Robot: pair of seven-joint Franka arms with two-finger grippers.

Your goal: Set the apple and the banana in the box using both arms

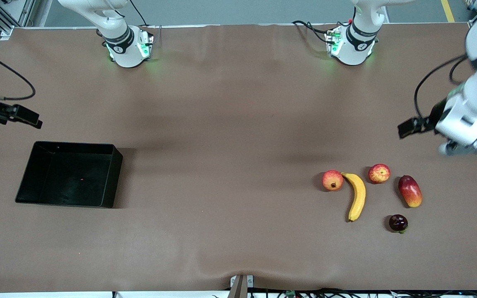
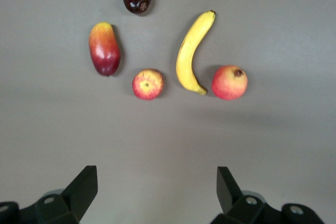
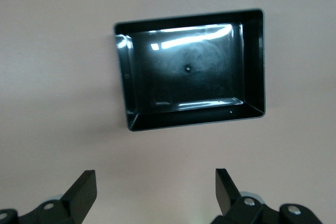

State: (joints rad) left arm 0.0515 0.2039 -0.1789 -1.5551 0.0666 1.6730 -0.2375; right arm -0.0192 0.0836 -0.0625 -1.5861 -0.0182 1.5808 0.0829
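Apple [image 1: 379, 173] sits on the brown table [image 1: 222, 124] toward the left arm's end, just beside the banana's upper end, not touching it. Banana [image 1: 357, 196] lies curved, running toward the front camera; its stem end is near a reddish round fruit with a dark crown [image 1: 332, 180]. Mango [image 1: 410, 191] rests beside the apple, closer to the table's end. Dark purple fruit [image 1: 398, 223] lies nearest the front camera of the group.

Box [image 1: 71, 174] stands well apart from the fruit, at the right arm's end of the table; nothing in it.

Left gripper [image 2: 157, 190]: fingers spread wide, holding nothing, hanging in the air over bare table at the fruit group's end; all five fruits show in its wrist view.

Right gripper [image 3: 156, 191]: fingers likewise wide apart, empty, up in the air over bare table near the box, touching nothing.
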